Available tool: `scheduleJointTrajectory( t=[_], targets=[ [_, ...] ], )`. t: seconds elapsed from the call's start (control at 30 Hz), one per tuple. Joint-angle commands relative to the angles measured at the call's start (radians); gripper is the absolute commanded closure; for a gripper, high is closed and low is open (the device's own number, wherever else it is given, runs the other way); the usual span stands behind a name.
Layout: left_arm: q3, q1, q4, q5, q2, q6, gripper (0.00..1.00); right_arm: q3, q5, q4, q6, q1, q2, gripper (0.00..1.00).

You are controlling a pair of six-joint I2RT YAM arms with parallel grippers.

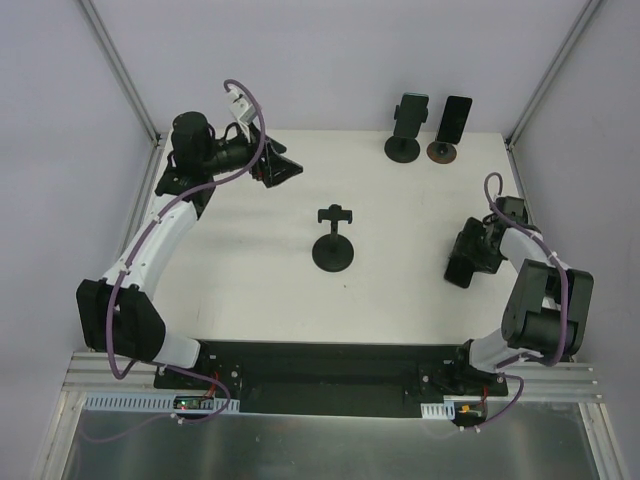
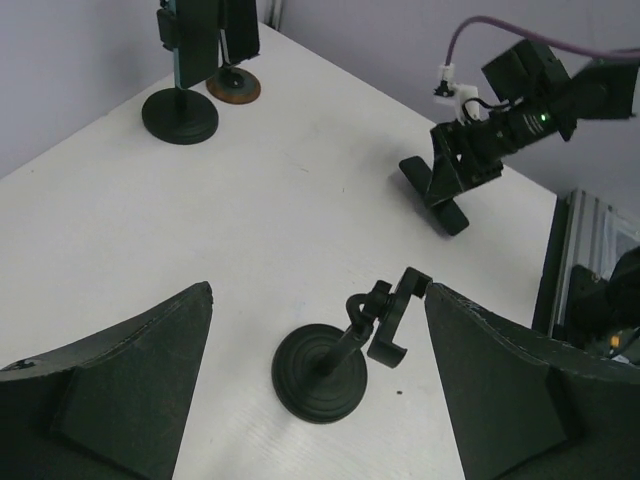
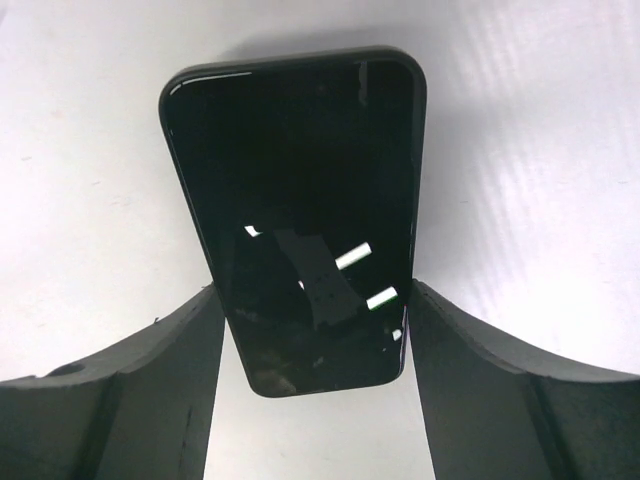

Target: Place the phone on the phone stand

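Observation:
A black phone (image 3: 300, 200) is held screen-up just above the white table, at the right side of the top view (image 1: 460, 272). My right gripper (image 3: 312, 290) is down over its near end, and both fingers press against the phone's long edges. An empty black phone stand (image 1: 333, 245), a round base with a clamp on a stalk, stands mid-table to the left of the phone. My left gripper (image 1: 290, 168) hovers open at the back left with nothing between its fingers. In the left wrist view, the stand (image 2: 335, 365) shows far off in the gap of that gripper (image 2: 320, 290).
Two more stands at the back right each hold a phone: one on a black base (image 1: 405, 125), one on a brown base (image 1: 450, 125). Grey walls and slanted metal posts (image 1: 120, 70) close in the table. The arm bases sit along the near edge.

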Motion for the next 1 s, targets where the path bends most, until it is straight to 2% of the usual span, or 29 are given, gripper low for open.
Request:
scheduleJointTrajectory(
  t=[0.0, 0.17, 0.47, 0.67, 0.7, 0.8, 0.87, 0.9, 0.97],
  targets=[
    [0.064, 0.018, 0.031, -0.063, 0.046, -0.159, 0.18, -0.076, -0.186, 0.187, 0.097, 0.018, -0.121, 0.99],
    [0.135, 0.015, 0.04, 0.037, 0.13, -0.234, 0.26, -0.145, -0.246, 0.316, 0.141, 0.048, -0.231, 0.99],
    [0.112, -0.023, 0.129, 0.089, 0.13, -0.238, 0.25, -0.198, -0.251, 0.419, 0.14, 0.148, -0.401, 0.99],
    [0.149, -0.138, 0.137, 0.022, 0.129, -0.216, 0.25, -0.178, -0.128, 0.44, 0.106, 0.323, -0.542, 0.99],
    [0.16, -0.158, 0.137, 0.013, 0.143, -0.227, 0.31, -0.162, -0.085, 0.439, 0.108, 0.347, -0.558, 0.99],
    [0.198, -0.189, 0.137, -0.032, 0.175, -0.251, 0.38, -0.12, 0.034, 0.402, 0.129, 0.461, -0.598, 0.99],
    [0.227, -0.232, 0.134, -0.05, 0.195, -0.238, 0.37, -0.095, 0.076, 0.397, 0.134, 0.55, -0.609, 0.99],
    [0.242, -0.247, 0.119, -0.055, 0.219, -0.234, 0.37, -0.081, 0.166, 0.39, 0.131, 0.587, -0.61, 0.99],
    [0.297, -0.292, 0.092, -0.067, 0.247, -0.222, 0.32, -0.041, 0.229, 0.382, 0.122, 0.685, -0.607, 0.99]
  ],
)
